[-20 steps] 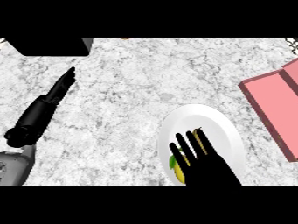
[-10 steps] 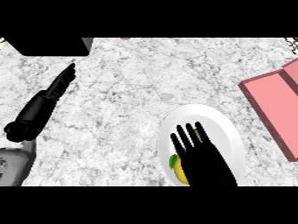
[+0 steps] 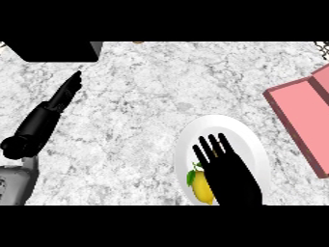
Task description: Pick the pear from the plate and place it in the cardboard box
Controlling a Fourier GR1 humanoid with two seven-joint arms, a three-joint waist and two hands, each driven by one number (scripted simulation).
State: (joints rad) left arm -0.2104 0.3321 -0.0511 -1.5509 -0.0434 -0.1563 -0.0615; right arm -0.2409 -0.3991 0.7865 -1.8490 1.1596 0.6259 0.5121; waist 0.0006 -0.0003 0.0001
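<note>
A yellow pear point(image 3: 201, 187) lies on the white plate point(image 3: 217, 128) at the lower right, mostly hidden under my right hand point(image 3: 226, 171). That hand hovers over the plate with its fingers straight and spread, pointing away from me; only the pear's left side shows beside it. The pink box point(image 3: 310, 120) stands open at the right edge, apart from the plate. My left hand point(image 3: 63, 94) stretches up the left side of the counter with straight fingers, holding nothing.
A black block point(image 3: 56, 50) sits at the top left, just beyond the left hand's fingertips. Grey marbled counter lies between the two arms and between plate and box.
My right hand has slid a little to the right and toward me over the plate, showing slightly more of the pear. The left arm has not moved.
</note>
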